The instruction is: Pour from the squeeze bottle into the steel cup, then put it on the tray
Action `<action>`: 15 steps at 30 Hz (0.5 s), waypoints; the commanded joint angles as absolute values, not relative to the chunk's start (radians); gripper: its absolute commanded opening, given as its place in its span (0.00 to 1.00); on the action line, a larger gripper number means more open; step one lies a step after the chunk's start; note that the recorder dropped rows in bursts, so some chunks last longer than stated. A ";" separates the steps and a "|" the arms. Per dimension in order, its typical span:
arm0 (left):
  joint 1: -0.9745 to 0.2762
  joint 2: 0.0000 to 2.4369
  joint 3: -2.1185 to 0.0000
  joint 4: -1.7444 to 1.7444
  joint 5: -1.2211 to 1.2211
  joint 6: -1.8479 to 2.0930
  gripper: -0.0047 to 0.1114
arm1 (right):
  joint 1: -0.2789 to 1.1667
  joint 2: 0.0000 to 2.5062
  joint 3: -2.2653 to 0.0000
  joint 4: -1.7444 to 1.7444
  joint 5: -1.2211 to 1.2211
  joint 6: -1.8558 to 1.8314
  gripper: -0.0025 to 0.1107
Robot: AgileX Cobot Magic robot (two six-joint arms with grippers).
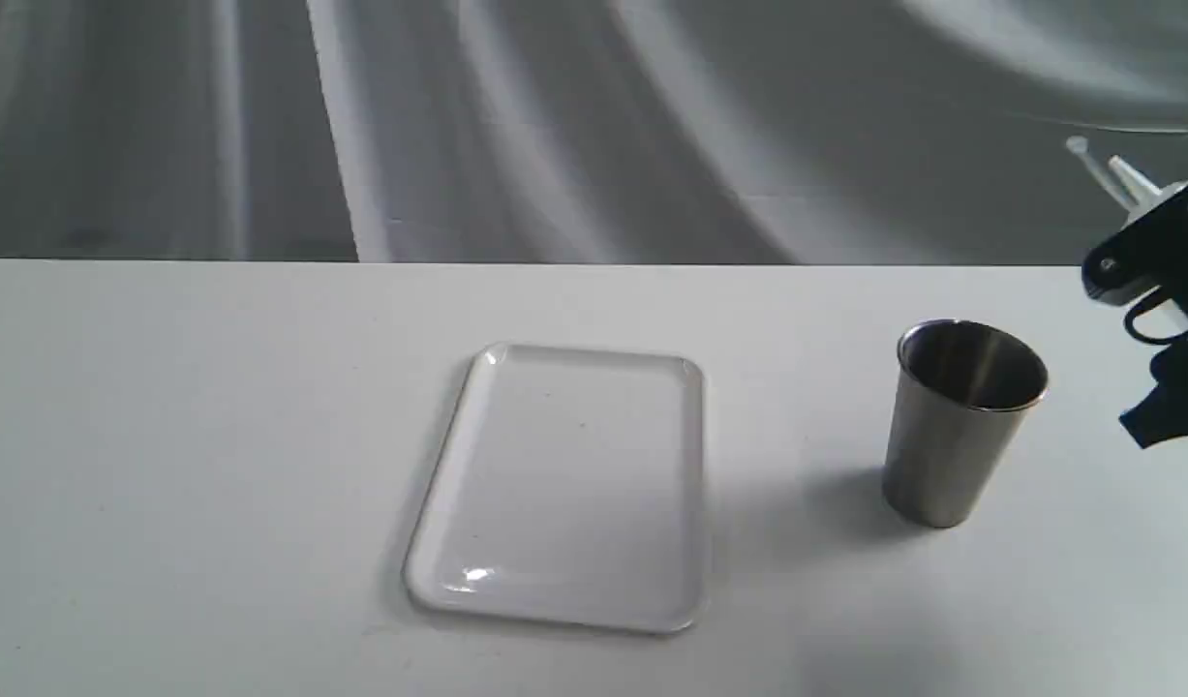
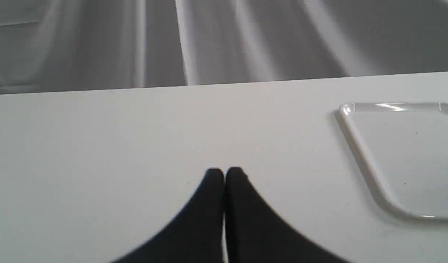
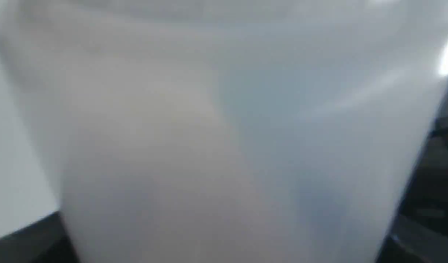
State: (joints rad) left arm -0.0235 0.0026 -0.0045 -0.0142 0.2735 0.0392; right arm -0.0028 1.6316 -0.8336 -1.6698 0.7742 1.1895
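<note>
The steel cup (image 1: 961,421) stands upright on the white table, right of the tray (image 1: 564,484), which lies flat with nothing on it. At the far right edge my right gripper (image 1: 1160,254) is shut on the squeeze bottle (image 1: 1124,180), held in the air above and to the right of the cup. The bottle leans, its nozzle and cap strap pointing up and left; its body is mostly hidden. Up close, the translucent bottle (image 3: 224,138) fills the right wrist view, with dark fingers (image 3: 25,235) at its sides. My left gripper (image 2: 224,174) is shut on nothing, well above bare table beside the tray (image 2: 359,146).
The white table (image 1: 216,436) ends at a far edge in front of a grey draped backdrop (image 1: 555,126). The left arm does not show in the exterior view.
</note>
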 commanded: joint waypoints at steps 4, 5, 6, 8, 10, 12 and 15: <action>-0.022 0.000 0.000 -0.015 0.266 0.036 0.04 | -0.014 1.526 -0.835 -1.690 0.743 1.290 0.02; -0.022 0.000 0.000 -0.015 0.266 0.036 0.04 | -0.014 1.512 -0.835 -1.690 0.729 1.319 0.02; -0.022 0.000 0.000 -0.015 0.266 0.036 0.04 | -0.014 1.495 -0.835 -1.690 0.706 1.350 0.02; -0.022 0.000 0.000 -0.015 0.266 0.036 0.04 | -0.014 1.460 -0.835 -1.690 0.664 1.397 0.02; -0.022 0.000 0.000 -0.015 0.266 0.036 0.04 | -0.014 1.427 -0.835 -1.690 0.632 1.419 0.02; -0.022 0.000 0.000 -0.015 0.266 0.034 0.04 | -0.014 1.391 -0.835 -1.690 0.602 1.450 0.02; -0.022 0.000 0.000 -0.015 0.266 0.034 0.04 | -0.014 1.334 -0.835 -1.690 0.548 1.519 0.02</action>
State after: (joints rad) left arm -0.0235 0.0026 -0.0045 -0.0142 0.2735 0.0392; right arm -0.0097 1.3697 -0.8336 -1.6698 0.5699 1.4802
